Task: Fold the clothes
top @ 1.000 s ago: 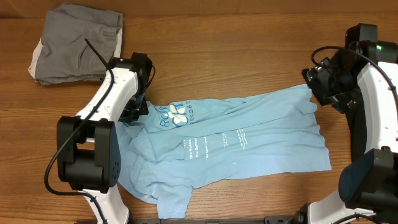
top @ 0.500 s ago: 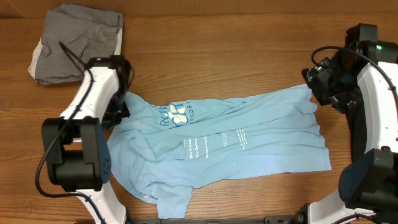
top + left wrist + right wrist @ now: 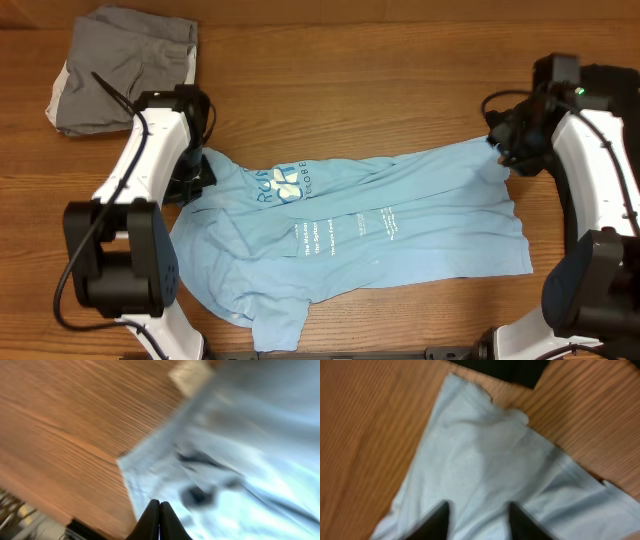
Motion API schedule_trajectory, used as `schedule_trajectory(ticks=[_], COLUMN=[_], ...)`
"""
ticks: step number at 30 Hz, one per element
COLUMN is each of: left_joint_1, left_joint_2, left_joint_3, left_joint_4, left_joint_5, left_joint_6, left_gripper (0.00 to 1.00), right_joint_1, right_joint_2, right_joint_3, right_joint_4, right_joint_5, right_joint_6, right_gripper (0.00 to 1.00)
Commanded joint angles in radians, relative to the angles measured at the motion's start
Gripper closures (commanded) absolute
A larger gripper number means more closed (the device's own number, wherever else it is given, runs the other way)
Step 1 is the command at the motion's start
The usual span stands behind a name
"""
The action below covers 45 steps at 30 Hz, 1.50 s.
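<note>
Wood-grain surface (image 3: pixel 350 80); light blue T-shirt (image 3: pixel 400 230) lies rumpled; left end effector (image 3: pixel 159 506) closed tight, right end effector (image 3: pixel 477 510) parted over its corner.

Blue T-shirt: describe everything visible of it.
The blue T-shirt is soft, light cloth with white lettering and a logo. It lies wrinkled and spread lengthwise on the wooden table, not yet folded. The left end effector is shut above its left edge; the right end effector stands open astride a right corner.
</note>
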Motion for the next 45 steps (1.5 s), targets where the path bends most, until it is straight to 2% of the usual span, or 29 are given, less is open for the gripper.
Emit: schedule_trajectory(ticks=[1,3,6,9,13,25,39,45], left_joint_1=[-0.051,-0.075,-0.110,-0.126,-0.122,-0.090,-0.083,-0.055], left_joint_2=[-0.096,-0.106,-0.100,-0.096,-0.093,-0.092,-0.079,-0.078], left_joint_3=[0.028,0.025,-0.011,-0.079,-0.190,-0.322,-0.324,-0.324], left_joint_4=[-0.010,-0.023,-0.013,0.043,0.170,0.353,0.367,0.373], left_joint_5=[0.130,0.193,0.306,0.313,0.342,0.334,0.283,0.249], left_joint_6=[0.059,0.094,0.196,0.195,0.179,0.140,0.131,0.131], left_gripper=[0.96,0.96,0.96,0.96,0.96,0.94,0.91,0.90], right_joint_1=[0.005,0.005,0.005,0.005,0.005,0.005,0.005,0.005], right_joint_2=[-0.016,-0.015,-0.013,-0.005,0.023,0.053,0.171,0.200], right_joint_3=[-0.086,-0.114,-0.153,-0.178,-0.182,-0.183,-0.183,-0.183], right_joint_4=[0.061,0.088,0.126,0.159,0.213,0.285,0.284,0.288], right_joint_5=[-0.026,-0.029,-0.029,-0.031,-0.106,-0.123,-0.104,-0.035], right_joint_6=[-0.018,-0.018,-0.018,-0.027,-0.124,-0.143,-0.142,-0.142], right_gripper=[0.82,0.86,0.86,0.87,0.87,0.87,0.89,0.89])
